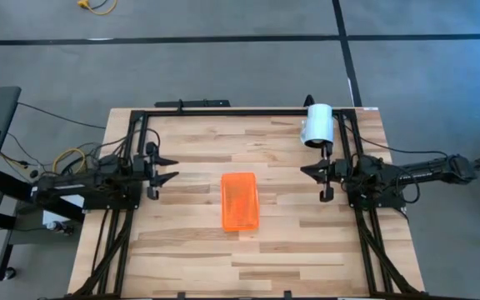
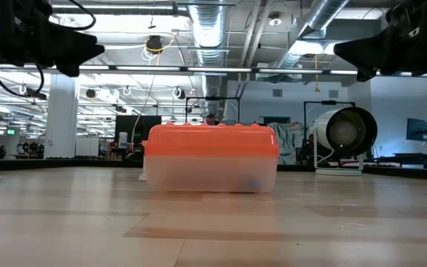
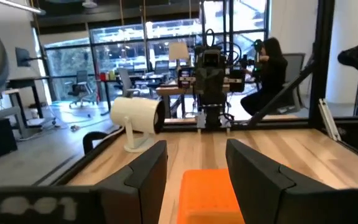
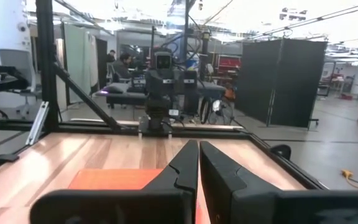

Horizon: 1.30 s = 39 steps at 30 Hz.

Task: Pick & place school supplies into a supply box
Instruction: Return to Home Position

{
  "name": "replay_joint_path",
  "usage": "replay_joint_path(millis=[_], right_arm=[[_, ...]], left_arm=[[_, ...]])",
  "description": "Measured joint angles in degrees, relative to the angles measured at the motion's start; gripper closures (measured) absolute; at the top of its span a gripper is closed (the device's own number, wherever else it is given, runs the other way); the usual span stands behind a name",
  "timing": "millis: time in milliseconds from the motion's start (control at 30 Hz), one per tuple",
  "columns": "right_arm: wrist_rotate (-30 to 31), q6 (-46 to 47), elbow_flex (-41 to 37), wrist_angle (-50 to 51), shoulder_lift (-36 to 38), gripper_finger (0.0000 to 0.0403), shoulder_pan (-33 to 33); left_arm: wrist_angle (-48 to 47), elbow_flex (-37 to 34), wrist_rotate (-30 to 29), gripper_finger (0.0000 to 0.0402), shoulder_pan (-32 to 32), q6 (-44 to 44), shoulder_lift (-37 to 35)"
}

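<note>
The supply box, a clear case with a ridged orange lid, stands shut on its base at the middle of the table; it also shows in the low view. No pens, pencils or scissors lie in the open, and what the box holds is too dim to tell. My left gripper hovers open to the box's left, above the table, pointing at it. My right gripper hovers shut to the box's right, facing the left one. Neither touches the box.
A white cylinder on a small stand sits at the table's far right, close behind my right arm. A black frame runs along the table's edges. People sit at desks in the room beyond. Bare wood lies all around the box.
</note>
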<state>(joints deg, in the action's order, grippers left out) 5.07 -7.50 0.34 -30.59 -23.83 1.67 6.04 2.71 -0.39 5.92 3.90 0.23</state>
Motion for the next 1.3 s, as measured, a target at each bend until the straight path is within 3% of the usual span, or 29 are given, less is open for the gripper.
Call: replay_joint_path(millis=[133,333,600,767,933,1300], right_arm=[[-0.03,-0.02,0.0,0.02,-0.04,0.0392,1.87],[2.54,-0.44,-0.02,0.73,-0.13,0.0392,3.97],[3.42,-1.04,-0.04,3.63,0.11,0.0392,0.93],[0.86,-4.18,-0.04,3.16,3.69,0.0392,0.42],[0.85,-6.8,-0.04,4.43,8.25,0.0392,3.98],[9.06,-9.49,-0.07,14.33,19.63,0.0392,10.64]], left_arm=[[5.55,-2.07,-0.19,0.0244,-1.02,-0.03,0.0],[5.51,-2.09,-0.77,0.0244,-2.17,1.46,-0.02],[4.2,-2.13,-1.53,0.0244,-2.17,1.92,-0.01],[4.17,-2.15,-1.24,0.0244,-2.17,1.87,-0.01],[3.62,-2.17,-0.98,0.0244,-2.16,1.77,-0.01],[4.03,-2.24,-1.48,0.0244,-2.15,2.89,0.0]])
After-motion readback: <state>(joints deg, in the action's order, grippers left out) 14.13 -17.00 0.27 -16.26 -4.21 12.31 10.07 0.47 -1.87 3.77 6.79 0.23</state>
